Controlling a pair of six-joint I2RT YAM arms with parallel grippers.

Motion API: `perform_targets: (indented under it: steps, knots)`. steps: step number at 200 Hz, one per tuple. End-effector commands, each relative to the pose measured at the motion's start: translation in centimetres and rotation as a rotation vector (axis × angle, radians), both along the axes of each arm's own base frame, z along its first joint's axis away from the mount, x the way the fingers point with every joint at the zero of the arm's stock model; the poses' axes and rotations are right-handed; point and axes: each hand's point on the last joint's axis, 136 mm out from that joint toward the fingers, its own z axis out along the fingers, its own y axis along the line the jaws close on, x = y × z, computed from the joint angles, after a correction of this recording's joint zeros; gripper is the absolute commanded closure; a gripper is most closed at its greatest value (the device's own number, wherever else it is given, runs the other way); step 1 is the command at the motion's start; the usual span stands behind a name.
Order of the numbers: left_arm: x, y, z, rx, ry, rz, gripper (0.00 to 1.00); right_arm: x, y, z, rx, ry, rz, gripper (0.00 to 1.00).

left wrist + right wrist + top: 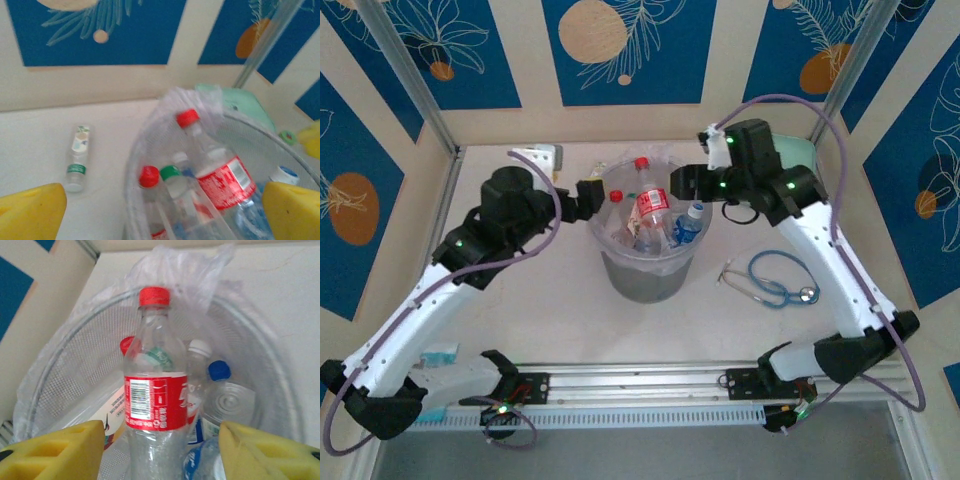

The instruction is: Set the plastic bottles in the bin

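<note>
Plastic bottles [156, 405] in bin [645, 282]; right tool [161, 435] part open above them

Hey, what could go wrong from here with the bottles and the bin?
The tall red-labelled bottle leans inside the bin, its cap near the rim, below the fingers of the part-open right gripper; withdrawing carelessly might knock it out. The left gripper hangs close to the bag liner and might snag it.
</note>
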Motion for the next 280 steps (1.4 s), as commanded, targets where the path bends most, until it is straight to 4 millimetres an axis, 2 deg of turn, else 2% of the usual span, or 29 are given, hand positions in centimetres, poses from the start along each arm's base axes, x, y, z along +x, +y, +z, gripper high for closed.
perform_targets:
  steps: [1, 22, 46, 90, 114, 139, 181, 205, 230, 258, 280]
  knots:
    - [1.6, 1.7, -1.5, 0.014, 0.055, 0.007, 0.01, -1.3, -1.8, 1.2, 0.063, -0.011, -0.029, 0.36]
    - [5.5, 3.6, -5.2, -0.03, 0.166, 0.057, 0.02, -1.8, -4.1, 1.2, 0.09, -0.01, -0.08, 0.35]
    - [9.8, 3.9, -9.8, -0.064, 0.278, 0.064, 0.02, -2.5, -6.0, 0.7, 0.11, 0.011, -0.123, 0.34]
    - [16.4, 4.3, -20.4, -0.033, 0.47, 0.121, 0.01, -4.5, -9.0, -0.2, 0.115, 0.039, -0.183, 0.33]
    - [18.5, 3.8, -25.5, -0.02, 0.55, 0.111, 0.01, -5.2, -10.0, -0.6, 0.126, 0.051, -0.204, 0.33]
    - [19.5, 3.0, -28.9, -0.035, 0.602, 0.1, 0.01, -5.3, -10.7, -0.9, 0.133, 0.057, -0.221, 0.33]
    - [20.9, 3.4, -32.8, 0.018, 0.645, 0.129, 0.06, -5.0, -11.0, -0.9, 0.134, 0.06, -0.225, 0.33]
    - [21.8, 2.7, -34.0, 0.037, 0.656, 0.105, 0.12, -5.4, -11.1, -0.8, 0.132, 0.058, -0.227, 0.33]
    - [22.1, 2.1, -34.4, 0.045, 0.656, 0.085, 0.21, -5.8, -11.5, -1.0, 0.123, 0.058, -0.244, 0.33]
    - [21.9, 2.2, -34.6, 0.038, 0.651, 0.093, 0.39, -5.8, -11.6, -1.0, 0.132, 0.062, -0.247, 0.33]
    - [21.7, 2.4, -33.9, 0.037, 0.638, 0.104, 0.51, -5.9, -11.7, -0.8, 0.13, 0.053, -0.248, 0.33]
